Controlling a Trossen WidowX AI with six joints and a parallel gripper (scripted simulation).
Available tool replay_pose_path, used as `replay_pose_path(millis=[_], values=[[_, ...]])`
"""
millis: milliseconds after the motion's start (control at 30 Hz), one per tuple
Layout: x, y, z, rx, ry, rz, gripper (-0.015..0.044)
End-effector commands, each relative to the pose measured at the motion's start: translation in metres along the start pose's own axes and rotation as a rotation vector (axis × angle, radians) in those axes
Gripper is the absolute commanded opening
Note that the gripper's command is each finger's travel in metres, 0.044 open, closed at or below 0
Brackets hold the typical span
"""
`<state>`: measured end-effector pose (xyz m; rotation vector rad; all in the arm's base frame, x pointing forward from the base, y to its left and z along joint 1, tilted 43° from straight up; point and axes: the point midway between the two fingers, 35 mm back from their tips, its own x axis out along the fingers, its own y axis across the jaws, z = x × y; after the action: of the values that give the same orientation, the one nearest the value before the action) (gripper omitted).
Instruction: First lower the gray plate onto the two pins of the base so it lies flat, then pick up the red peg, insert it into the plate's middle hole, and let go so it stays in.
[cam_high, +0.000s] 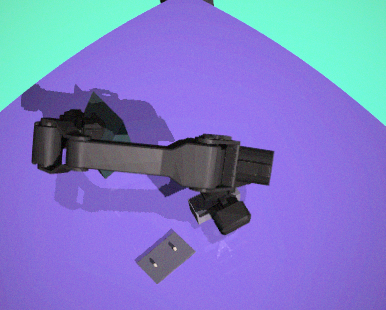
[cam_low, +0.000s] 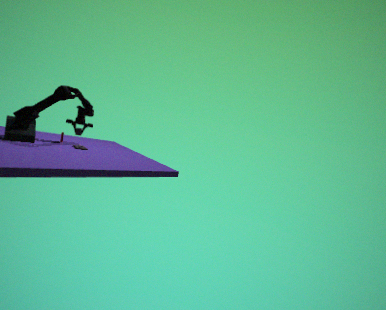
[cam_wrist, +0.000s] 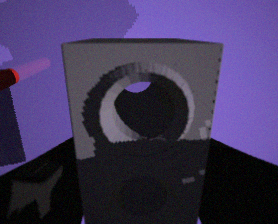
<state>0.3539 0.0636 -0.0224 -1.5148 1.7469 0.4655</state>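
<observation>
The gray plate (cam_wrist: 75, 65) (cam_high: 201, 217) is between the fingers of my gripper (cam_wrist: 136, 134) (cam_low: 79, 129), which is shut on it. The wrist view shows a large round hole near its far end; its near part is in shadow. The exterior view shows the gripper above the table, clear of the base (cam_high: 165, 257) (cam_low: 80, 147). The base lies flat with its two pins bare, below and left of the gripper in the top view. The red peg (cam_low: 62, 137) (cam_wrist: 7, 78) stands upright on the table, left of the plate in the wrist view. The arm hides it in the top view.
The purple table (cam_high: 300, 240) (cam_low: 120, 162) carries the arm's shadow. Its front edge and right corner show in the exterior view. The arm's links (cam_high: 125, 157) stretch over the table from the left in the top view.
</observation>
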Motion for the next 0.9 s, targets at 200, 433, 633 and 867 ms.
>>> replay_pose_path(millis=[200, 433, 633, 867], values=[[-0.032, -0.001, -0.003, 0.011, -0.008, 0.0, 0.0], [-0.051, 0.001, -0.006, 0.012, -0.004, 0.002, 0.0], [-0.046, -0.004, -0.015, -0.01, -0.008, 0.003, 0.0], [-0.035, -0.013, -0.033, -0.054, -0.014, 0.004, 0.0]])
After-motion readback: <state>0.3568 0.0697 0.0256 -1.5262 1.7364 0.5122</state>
